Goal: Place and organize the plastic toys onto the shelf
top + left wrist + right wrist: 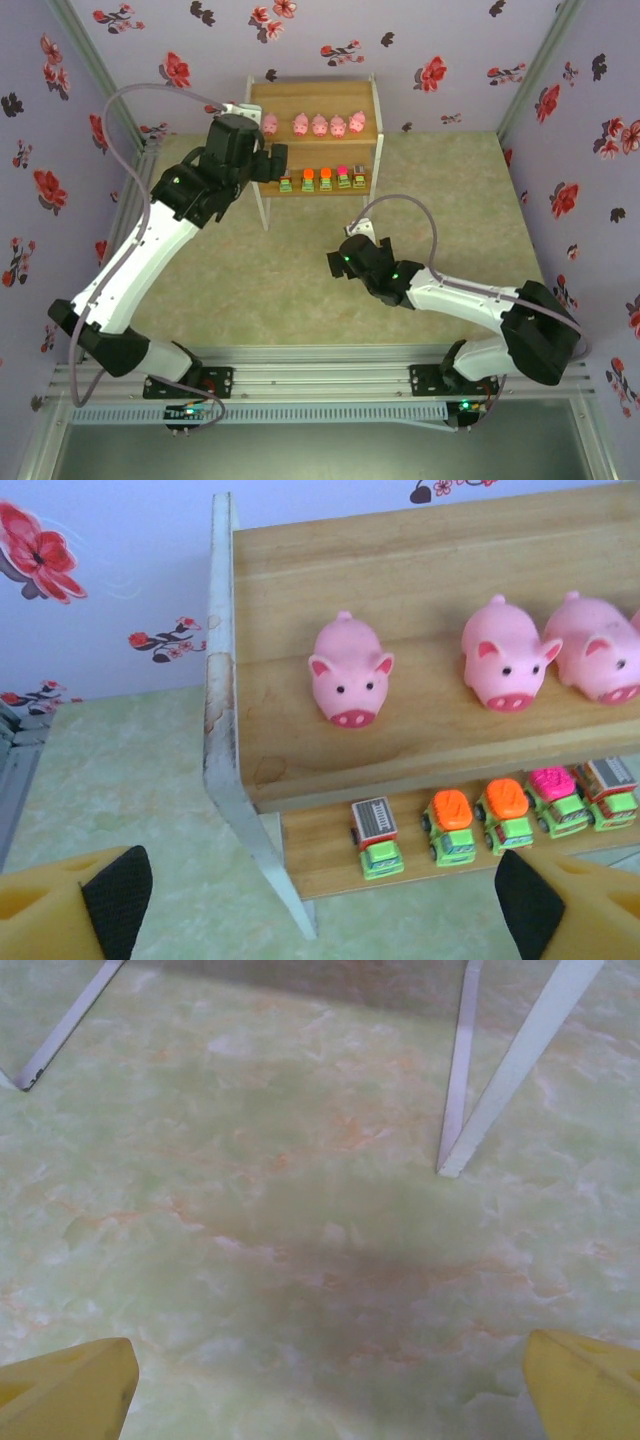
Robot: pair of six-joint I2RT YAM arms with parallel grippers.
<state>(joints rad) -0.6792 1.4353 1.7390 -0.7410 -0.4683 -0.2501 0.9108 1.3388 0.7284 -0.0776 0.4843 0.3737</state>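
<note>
Plastic toys all sit on the shelf, which stands at the far edge of the table, a little left of its middle, against the flowered back wall. Five pink pigs stand in a row on the upper tier, snouts toward the table's near edge. The leftmost pig is set somewhat apart from the other four, which stand close side by side. Five blocky toys with green bases line the lower tier, close together in one row. From the left these are a grey-topped one, two orange, one pink and another grey-topped one at the right end.

The left gripper hangs at the shelf's left end, just beside the frame. In its wrist view the yellow fingers with black pads stand wide apart and hold nothing. The leftmost pig and the grey-topped toy lie ahead of them, clear of both pads.

The right gripper hovers over the middle of the table, on the near side of the shelf and well apart from it. Its fingers are spread wide too, with nothing held. Below them is bare green marbled table, with the shelf's thin white legs ahead.
</note>
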